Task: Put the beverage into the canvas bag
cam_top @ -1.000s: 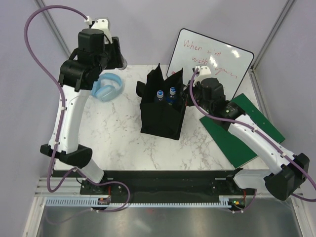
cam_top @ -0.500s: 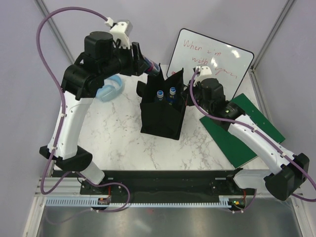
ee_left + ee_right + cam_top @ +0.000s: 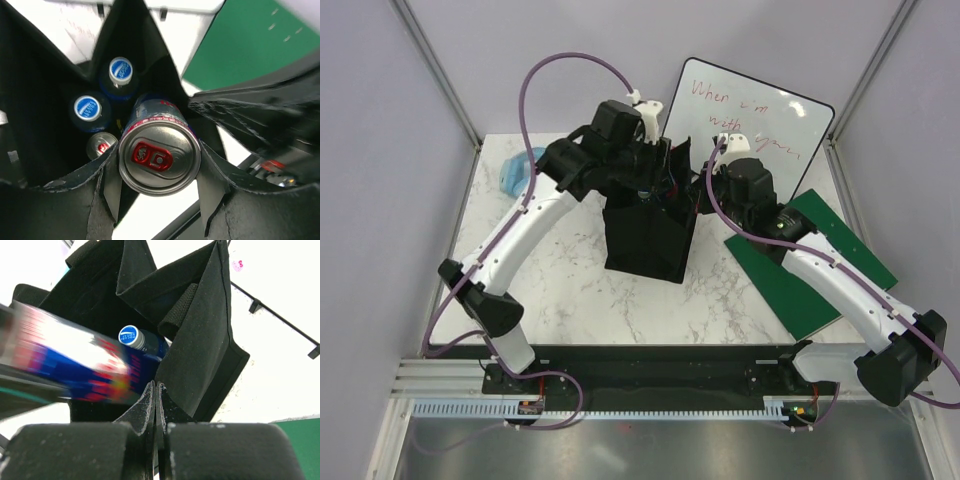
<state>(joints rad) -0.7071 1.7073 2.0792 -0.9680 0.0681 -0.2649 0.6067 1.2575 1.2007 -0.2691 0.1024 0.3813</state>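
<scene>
Beverage can [image 3: 159, 159] gripped by left pincer [image 3: 159, 188], hidden overhead

The can [image 3: 160, 155] in the left gripper [image 3: 160, 172] is blue and silver with red lettering, and its silver top carries a red tab. Beyond it, inside the black canvas bag [image 3: 45, 100], sit blue-and-white bottle caps [image 3: 120, 70]. Right of the gripper lies a green board [image 3: 245, 45]. The table [image 3: 560, 280] is white marble with grey veins. The whiteboard [image 3: 770, 115] bears red handwriting.

White links [image 3: 520, 235], black joints [image 3: 485, 310] and purple cables [image 3: 572, 56] run from the table's [image 3: 570, 290] near edge to the scuffed black left gripper [image 3: 155, 160] and right gripper [image 3: 156, 390].
</scene>
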